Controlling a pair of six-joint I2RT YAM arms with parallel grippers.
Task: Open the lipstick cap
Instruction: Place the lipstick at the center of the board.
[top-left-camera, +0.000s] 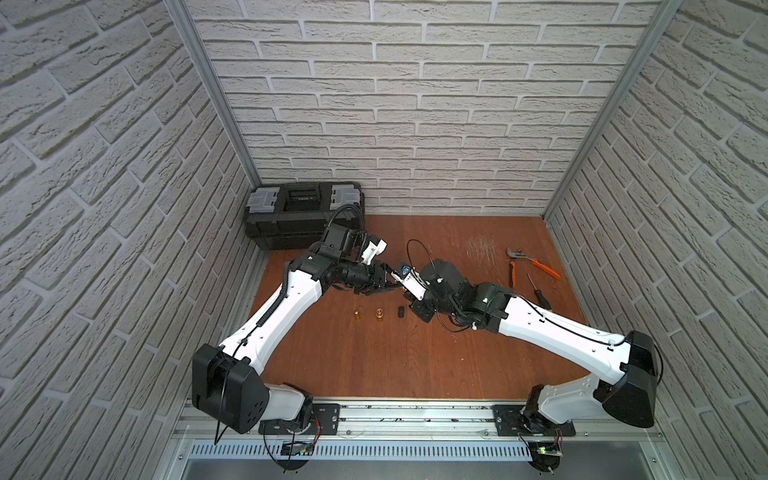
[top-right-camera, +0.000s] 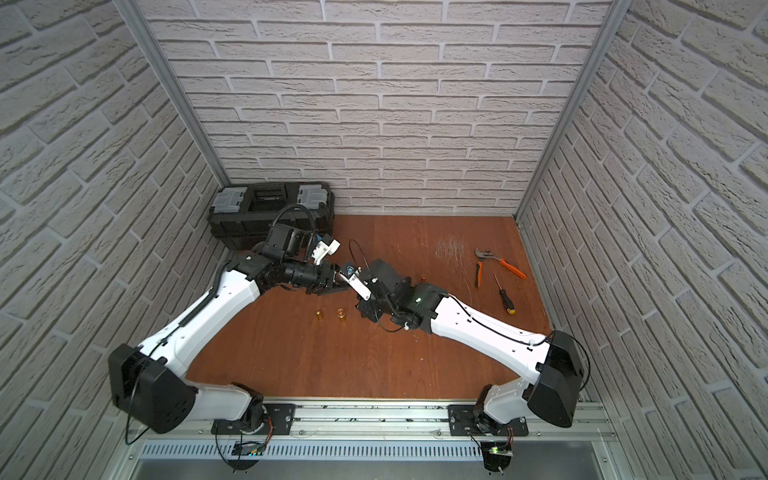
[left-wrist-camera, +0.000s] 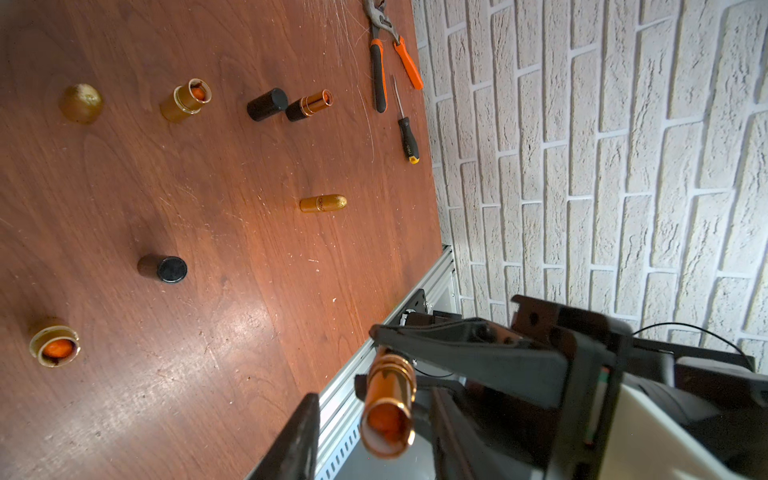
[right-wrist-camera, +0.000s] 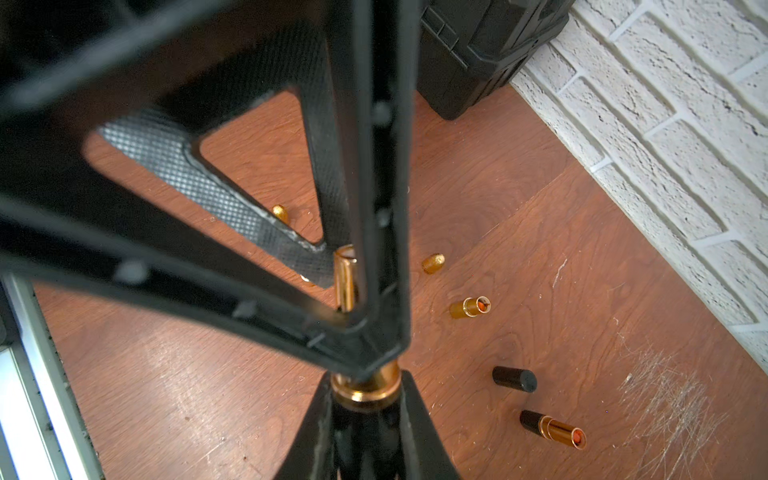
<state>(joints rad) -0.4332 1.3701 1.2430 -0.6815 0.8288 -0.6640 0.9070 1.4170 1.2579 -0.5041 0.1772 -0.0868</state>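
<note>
The lipstick (left-wrist-camera: 388, 411) is a black base with a gold ring and a bare copper tube, orange stick showing at its open end. It is held in the air over the middle of the table. My right gripper (right-wrist-camera: 365, 380) is shut on its black base. My left gripper (left-wrist-camera: 372, 399) faces it, and its two fingers stand on either side of the copper tube with a gap on each side, so it is open. In both top views the two grippers meet tip to tip (top-left-camera: 398, 283) (top-right-camera: 348, 279). A black cap (left-wrist-camera: 166, 269) stands on the table (top-left-camera: 415, 365) below them.
On the table there are two open gold lipsticks (left-wrist-camera: 187, 99) (left-wrist-camera: 54, 347), a gold cap (left-wrist-camera: 81, 103), a closed gold lipstick (left-wrist-camera: 323, 203), and a standing black cap (left-wrist-camera: 268, 104) beside an open black lipstick (left-wrist-camera: 309, 106). Pliers (top-left-camera: 528, 262) and a screwdriver (top-left-camera: 540, 293) lie at the right. A black toolbox (top-left-camera: 303, 216) sits back left.
</note>
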